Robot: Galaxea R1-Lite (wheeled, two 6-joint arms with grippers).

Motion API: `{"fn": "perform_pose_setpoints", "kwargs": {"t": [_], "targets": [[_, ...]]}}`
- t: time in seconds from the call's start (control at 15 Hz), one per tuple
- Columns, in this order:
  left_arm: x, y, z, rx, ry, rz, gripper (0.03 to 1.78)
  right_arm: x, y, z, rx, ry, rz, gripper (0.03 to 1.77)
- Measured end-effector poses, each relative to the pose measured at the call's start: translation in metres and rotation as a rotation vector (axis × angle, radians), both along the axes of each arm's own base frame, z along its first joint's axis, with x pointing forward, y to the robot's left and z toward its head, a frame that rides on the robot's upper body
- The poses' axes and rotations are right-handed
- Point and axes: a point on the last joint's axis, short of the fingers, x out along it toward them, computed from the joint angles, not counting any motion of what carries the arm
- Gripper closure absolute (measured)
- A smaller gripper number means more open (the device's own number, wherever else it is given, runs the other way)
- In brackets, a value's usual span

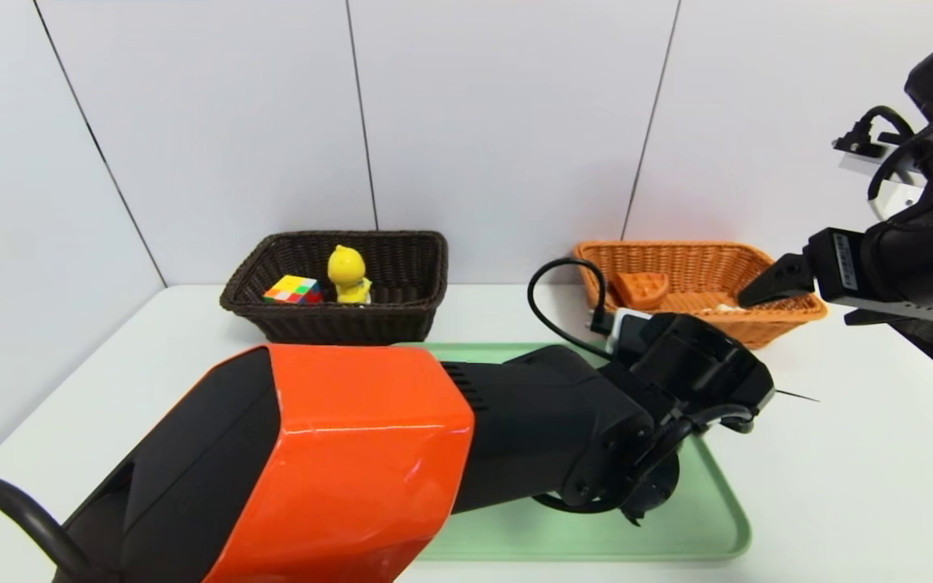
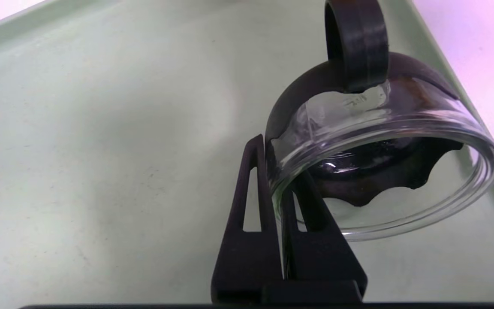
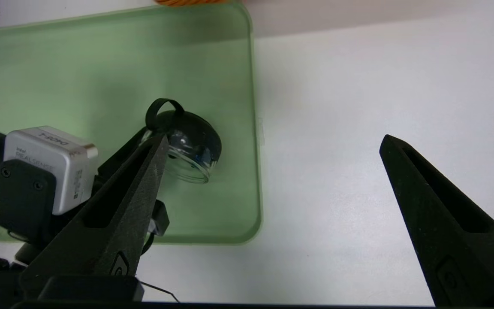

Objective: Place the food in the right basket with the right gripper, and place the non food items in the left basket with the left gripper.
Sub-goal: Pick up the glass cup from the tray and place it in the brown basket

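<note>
One glass bowl (image 2: 384, 141) is in our left gripper (image 2: 275, 206), its fingers closed on the wall of it, one finger outside the glass and the other reaching inside the rim. We see the bowl tipped on its side rather than upright, clear at the rim, with a dark scalloped covering over its base and a black loop handle (image 2: 360, 43) standing off that covering. Under and around it lies our green tray (image 3: 212, 206), the bowl toward the tray's right side. From there our left arm (image 1: 353, 453) stretches back across the tray, its orange cover hiding part of it from the head view. Our right gripper (image 1: 786, 291) hangs open and holds nothing, in front of the right part of the light orange basket (image 1: 717, 324). In that basket we have the waffle-like wedge (image 1: 641, 287), at its left side, with some small whitish bits (image 1: 726, 308) farther right. Behind the tray, at the left, stands our dark brown basket (image 1: 345, 320); in it the puzzle cube (image 1: 294, 290) sits to the left of the yellow duck-like toy (image 1: 347, 274). Behind both baskets rises a white panelled wall (image 1: 507, 121).
</note>
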Motion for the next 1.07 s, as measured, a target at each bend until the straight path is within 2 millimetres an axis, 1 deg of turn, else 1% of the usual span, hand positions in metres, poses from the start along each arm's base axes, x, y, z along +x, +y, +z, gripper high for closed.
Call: {"fn": "perform_pose_setpoints", "kwargs": {"t": [0.27,0.47,0.67,0.8,1.07], "targets": [[-0.001,0.006,0.015,-0.018,-0.012,0.004,1.72,-0.001,0.001,0.001,0.002,-0.001,0.004,0.1],[0.001,0.02,0.037,-0.028,-0.024,0.017,1.72,-0.002,0.001,0.002,0.004,-0.007,0.003,0.1],[0.006,0.041,0.065,-0.043,-0.047,0.047,1.72,-0.002,0.001,0.002,0.006,-0.009,0.001,0.1],[0.011,0.059,0.084,-0.052,-0.06,0.075,1.72,-0.002,0.001,0.003,0.01,-0.018,0.001,0.1],[0.031,0.105,0.122,-0.053,-0.126,0.139,1.72,0.0,0.002,0.004,0.02,-0.043,0.003,0.1]]}}
